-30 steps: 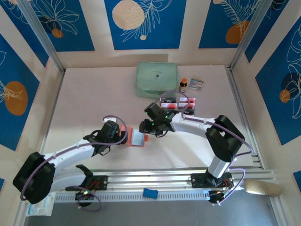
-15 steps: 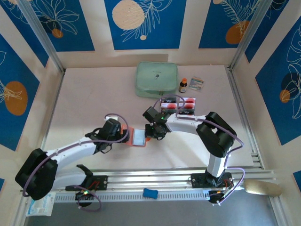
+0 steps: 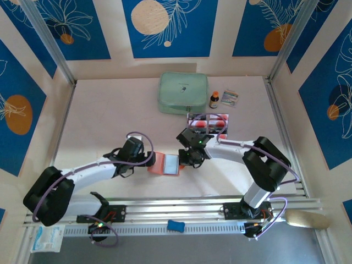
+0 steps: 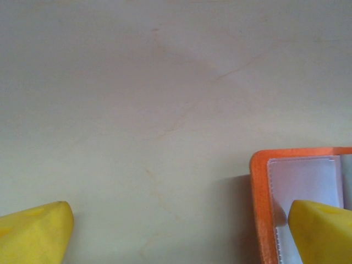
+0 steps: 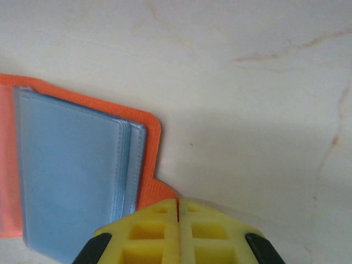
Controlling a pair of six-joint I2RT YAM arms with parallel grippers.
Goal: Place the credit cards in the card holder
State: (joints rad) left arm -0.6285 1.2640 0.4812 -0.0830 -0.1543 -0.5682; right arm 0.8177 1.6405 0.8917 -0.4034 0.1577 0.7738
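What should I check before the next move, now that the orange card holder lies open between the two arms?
1. Card holder lies open with its sleeves up: ok.
2. Left fingers are open, one above the holder's edge: ok.
3. Right fingers are shut at the orange tab; whether the tab is truly pinched: cannot tell.
4. A card in hand: not ok; the credit cards lie farther back, untouched.
5. Top sleeve free for a card: cannot tell.

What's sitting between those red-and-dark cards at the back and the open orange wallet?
No loose object lies on the table between the credit cards and the card holder. The right hand, shut, hangs over that stretch, at the holder's right edge.
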